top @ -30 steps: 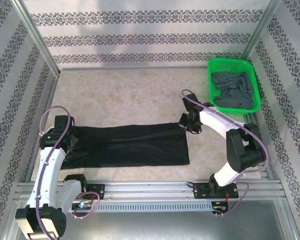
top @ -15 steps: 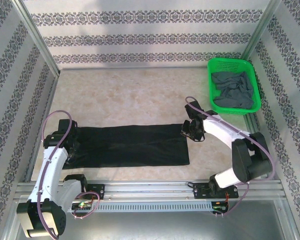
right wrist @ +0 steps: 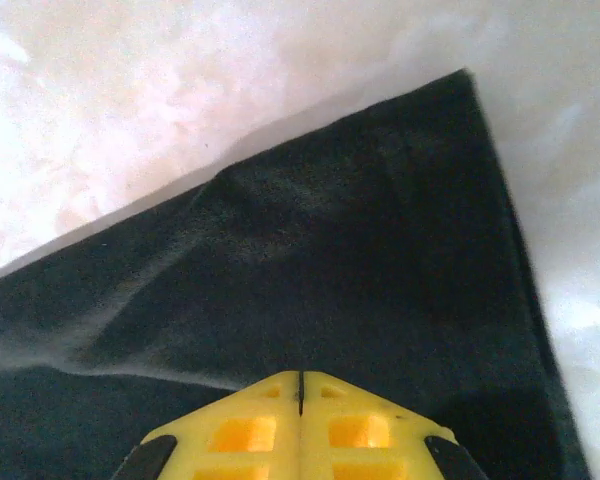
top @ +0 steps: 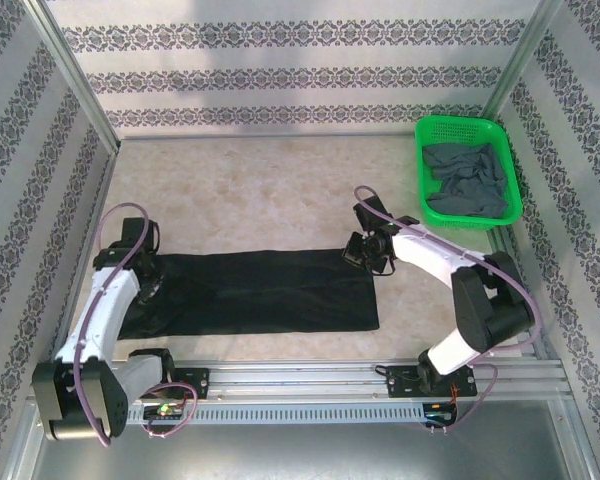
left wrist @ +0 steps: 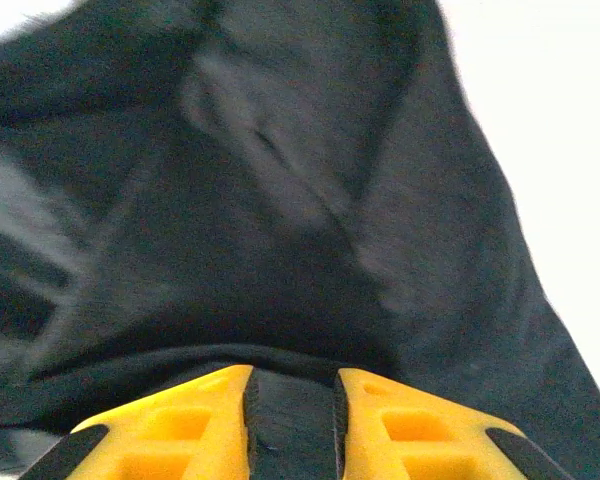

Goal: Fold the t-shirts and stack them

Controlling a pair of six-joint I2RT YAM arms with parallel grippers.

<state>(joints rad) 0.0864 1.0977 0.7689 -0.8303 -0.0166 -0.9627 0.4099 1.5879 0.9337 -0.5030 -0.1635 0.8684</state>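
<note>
The black t-shirt (top: pixel 265 292) lies folded into a long strip across the near part of the table. My left gripper (top: pixel 146 280) sits on its left end; in the left wrist view the yellow fingers (left wrist: pixel 180 420) are partly open, with black t-shirt (left wrist: pixel 280 220) showing through the gap between them. At the strip's far right corner, my right gripper (top: pixel 360 252) has its jaws pressed together (right wrist: pixel 300 376) on the black t-shirt (right wrist: pixel 310 260), and a crease runs up to the tips. A grey t-shirt (top: pixel 467 180) lies crumpled in the basket.
The green mesh basket (top: pixel 425 140) stands at the back right corner. Patterned walls enclose the table on three sides. Bare beige tabletop (top: pixel 260 190) stretches behind the strip. A metal rail (top: pixel 300 375) runs along the near edge.
The left gripper has slid toward the far left corner of the strip and opened partway. The right gripper has moved left onto the strip's far right corner, opening briefly and shutting again.
</note>
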